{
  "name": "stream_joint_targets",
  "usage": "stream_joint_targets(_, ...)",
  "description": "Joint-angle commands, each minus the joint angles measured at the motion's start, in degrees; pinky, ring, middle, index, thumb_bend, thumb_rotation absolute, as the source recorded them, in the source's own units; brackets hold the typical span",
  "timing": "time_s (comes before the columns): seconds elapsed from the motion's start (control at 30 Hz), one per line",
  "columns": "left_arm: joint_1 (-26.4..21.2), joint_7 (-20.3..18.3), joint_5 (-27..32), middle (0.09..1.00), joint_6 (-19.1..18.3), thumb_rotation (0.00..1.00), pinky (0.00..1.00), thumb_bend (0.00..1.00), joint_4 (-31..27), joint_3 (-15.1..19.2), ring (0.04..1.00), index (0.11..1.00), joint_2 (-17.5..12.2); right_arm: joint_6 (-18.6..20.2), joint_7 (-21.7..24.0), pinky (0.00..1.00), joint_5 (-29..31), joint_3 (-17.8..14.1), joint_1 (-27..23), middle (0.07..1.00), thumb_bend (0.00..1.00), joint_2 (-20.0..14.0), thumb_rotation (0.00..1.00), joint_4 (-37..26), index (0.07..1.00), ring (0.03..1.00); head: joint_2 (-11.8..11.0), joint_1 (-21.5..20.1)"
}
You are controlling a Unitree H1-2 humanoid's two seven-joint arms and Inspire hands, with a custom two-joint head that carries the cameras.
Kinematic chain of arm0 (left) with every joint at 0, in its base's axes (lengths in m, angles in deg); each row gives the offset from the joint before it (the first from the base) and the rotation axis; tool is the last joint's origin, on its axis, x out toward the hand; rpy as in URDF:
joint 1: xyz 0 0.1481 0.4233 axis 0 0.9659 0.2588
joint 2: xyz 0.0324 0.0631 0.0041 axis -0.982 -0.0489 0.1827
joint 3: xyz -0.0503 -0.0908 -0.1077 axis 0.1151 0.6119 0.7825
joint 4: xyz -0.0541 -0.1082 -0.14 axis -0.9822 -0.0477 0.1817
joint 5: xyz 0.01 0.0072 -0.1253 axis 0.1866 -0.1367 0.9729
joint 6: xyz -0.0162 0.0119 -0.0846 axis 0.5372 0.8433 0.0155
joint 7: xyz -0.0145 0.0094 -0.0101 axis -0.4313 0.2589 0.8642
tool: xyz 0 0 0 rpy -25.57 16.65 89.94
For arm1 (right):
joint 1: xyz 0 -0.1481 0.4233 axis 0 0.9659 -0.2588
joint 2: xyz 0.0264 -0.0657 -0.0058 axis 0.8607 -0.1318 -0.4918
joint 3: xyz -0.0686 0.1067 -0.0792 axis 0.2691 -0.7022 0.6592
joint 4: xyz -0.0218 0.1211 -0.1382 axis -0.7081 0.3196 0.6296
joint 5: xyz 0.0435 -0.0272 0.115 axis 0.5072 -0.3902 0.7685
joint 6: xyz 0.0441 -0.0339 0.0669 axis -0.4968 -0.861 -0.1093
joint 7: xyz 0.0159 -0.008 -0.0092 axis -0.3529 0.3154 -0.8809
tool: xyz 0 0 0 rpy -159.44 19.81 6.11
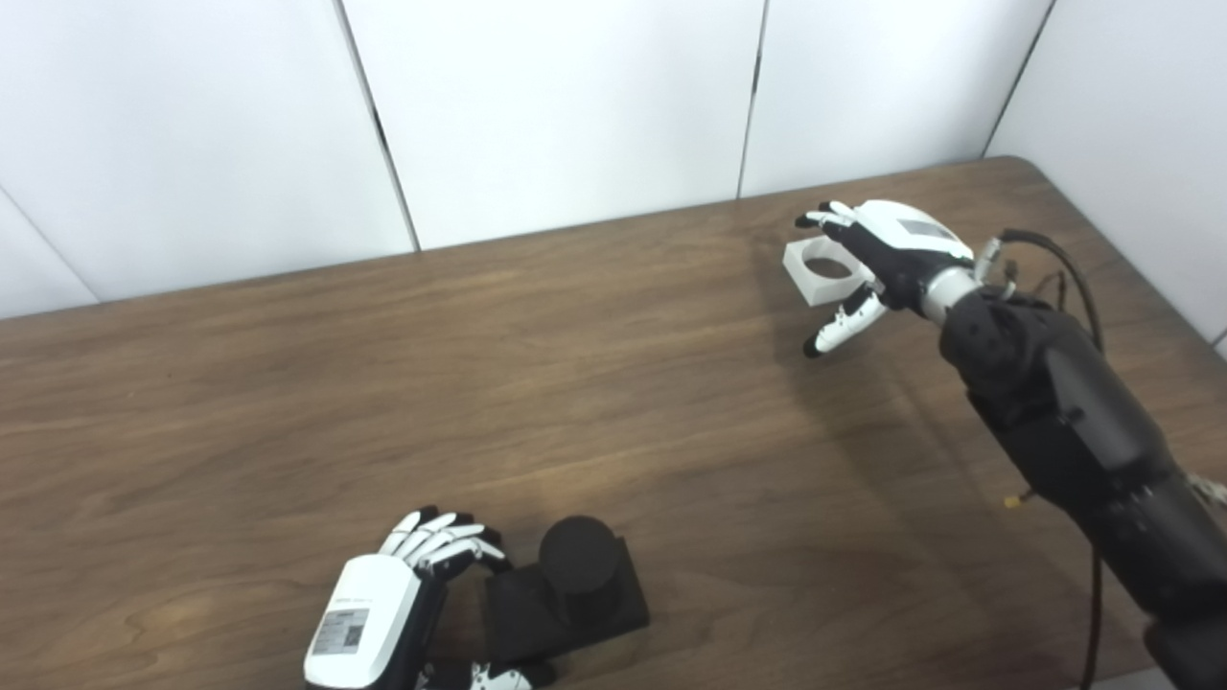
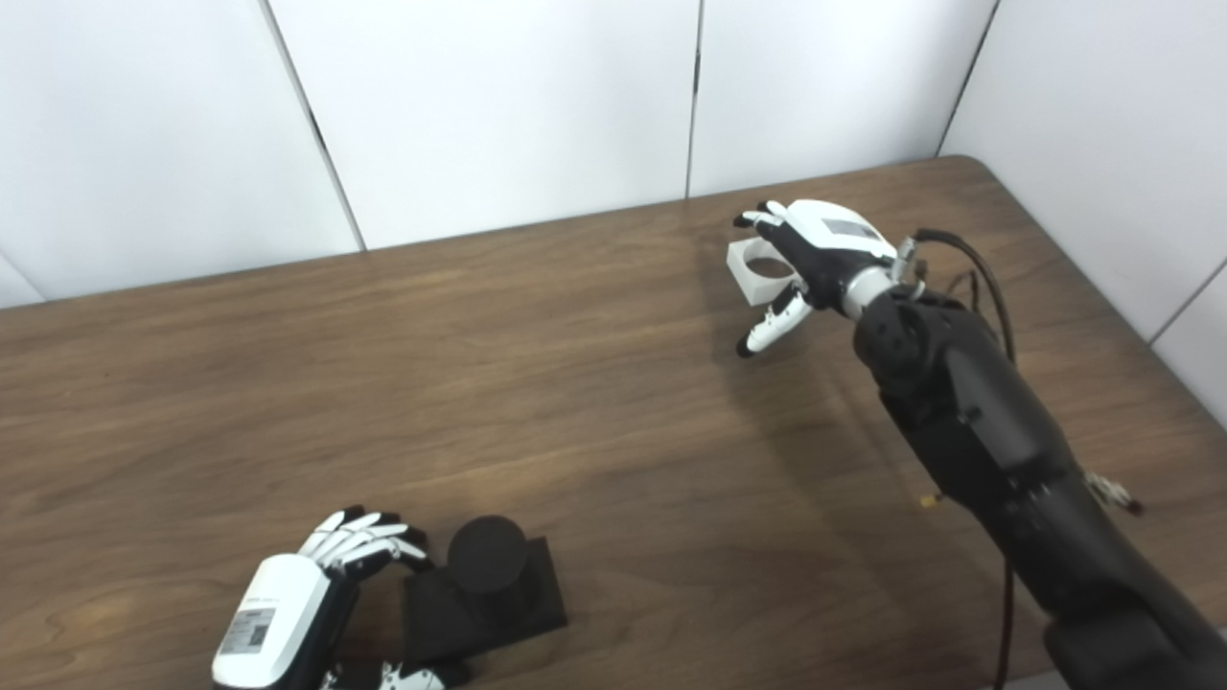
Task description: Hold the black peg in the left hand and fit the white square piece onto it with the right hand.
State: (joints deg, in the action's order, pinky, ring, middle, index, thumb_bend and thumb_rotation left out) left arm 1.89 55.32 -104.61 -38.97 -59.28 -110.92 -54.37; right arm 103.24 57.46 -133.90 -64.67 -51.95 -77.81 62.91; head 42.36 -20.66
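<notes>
The left hand [image 1: 383, 613] sits at the near edge of the table [image 1: 288, 402], its fingers [image 1: 441, 539] curled against the left side of the black peg's base and its thumb [image 1: 498, 678] showing at the base's near edge. The hand appears to bracket the base rather than lift it; whether the grip is firm cannot be told from either view. The black peg [image 1: 578, 561] stands upright just to the right of these fingers, a short round post on a square block that rests flat on the table. This placement keeps the post vertical and its top unobstructed, which suits a part being lowered onto it from above.

The right hand [image 1: 887, 254] is well apart from the left, reaching toward the far right part of the table. Its fingers are spread wide: the upper fingers arch over the far side of the white square piece [image 1: 820, 271] and the thumb [image 1: 844, 326] hangs below and nearer, apart from the piece. The hand holds nothing. The white square piece lies flat on the table between fingers and thumb, its round hole facing up.

The open posture is judged to be a pre-grasp setting. The next step calls for closing on opposite outer walls, leaving the hole clear for the post.
</notes>
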Motion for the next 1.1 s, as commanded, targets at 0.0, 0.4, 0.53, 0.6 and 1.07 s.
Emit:
stream_joint_targets(0.0,1.06,-1.66,-0.88,0.742,-0.41,0.05,0.92,0.52,1.76,0.23,0.827,0.485,-1.51,-2.44,-2.76,1.00,-1.71,0.30,-4.41,1.000,0.89,-2.17,0.18,2.01,0.925,1.000,-0.01,0.03)
stream_joint_targets(0.4,1.70,-2.37,-0.96,0.747,-0.74,0.05,0.92,0.52,0.95,0.42,0.834,0.486,-1.65,-5.50,-4.60,1.00,-4.50,4.62,-11.81,0.989,0.88,-4.65,0.17,12.96,0.908,1.000,0.01,0.35)
stream_joint_targets(0.53,1.89,-2.40,-0.89,0.747,-0.80,0.04,0.93,0.52,0.66,0.48,0.836,0.486,-1.46,-5.89,-4.95,0.99,-4.97,5.31,-13.38,0.984,0.89,-5.11,0.17,15.10,0.901,1.000,0.13,0.65)
stream_joint_targets(0.6,1.91,-2.47,-0.92,0.748,-0.94,0.04,0.93,0.52,0.45,0.52,0.835,0.486,-1.36,-5.91,-4.60,0.98,-5.27,5.66,-13.83,0.977,0.89,-5.39,0.15,15.62,0.890,1.000,0.19,0.69)
stream_joint_targets(1.07,1.94,-3.03,-0.82,0.743,-1.46,0.04,0.93,0.52,-0.48,0.84,0.827,0.485,-0.64,-6.22,-4.26,0.94,-6.20,8.12,-14.67,0.944,0.90,-6.03,0.16,18.11,0.838,0.987,0.37,1.27)
